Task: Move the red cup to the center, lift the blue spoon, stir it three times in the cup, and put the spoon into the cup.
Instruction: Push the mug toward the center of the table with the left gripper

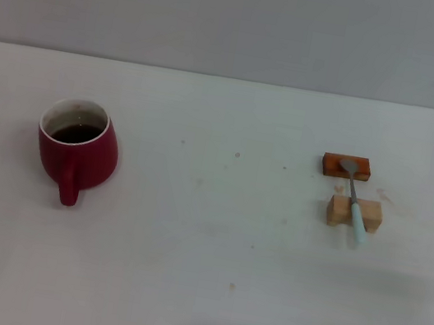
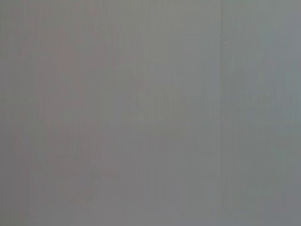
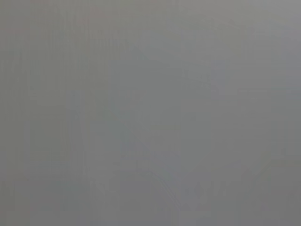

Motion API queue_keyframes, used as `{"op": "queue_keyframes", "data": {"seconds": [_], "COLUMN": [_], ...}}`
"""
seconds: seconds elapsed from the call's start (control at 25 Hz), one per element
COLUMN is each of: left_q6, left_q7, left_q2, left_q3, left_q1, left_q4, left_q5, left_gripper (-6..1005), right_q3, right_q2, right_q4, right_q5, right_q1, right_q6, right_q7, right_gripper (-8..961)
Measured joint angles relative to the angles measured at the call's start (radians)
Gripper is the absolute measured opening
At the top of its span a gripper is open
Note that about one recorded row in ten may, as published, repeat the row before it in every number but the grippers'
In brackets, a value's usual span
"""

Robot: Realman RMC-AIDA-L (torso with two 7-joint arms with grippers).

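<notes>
Neither tool shows, so their state cannot be told. Step 1: probably grip the red cup [image 1: 78,148] by its body, slide it level to center.

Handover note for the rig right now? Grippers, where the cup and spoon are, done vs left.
Grippers: neither left nor right shows in any view; both wrist views show only blank grey.
Red cup: upright on the robot's left side of the table, handle toward the robot, dark liquid inside. Not yet at center.
Blue spoon: on the right, propped across the orange-brown block (bowl end) and the tan block, handle end pointing toward the robot.
Done: nothing.
Left: move cup to center, lift spoon, stir three times, leave spoon in cup.
</notes>
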Motion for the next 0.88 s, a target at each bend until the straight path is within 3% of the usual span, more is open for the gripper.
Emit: {"op": "queue_keyframes", "data": {"seconds": [0.88], "left_q6": [-0.034], "left_q7": [0.069], "left_q2": [0.001], "left_q3": [-0.017], "left_q1": [-0.002], "left_q4": [0.007], "left_q5": [-0.015], "left_gripper": [685], "right_q3": [0.000], "right_q2": [0.000], "right_q4": [-0.001], "right_q5": [0.003], "right_q1": [0.001], "right_q6": [0.000], "right_q7": [0.000], "right_gripper": [825]}}
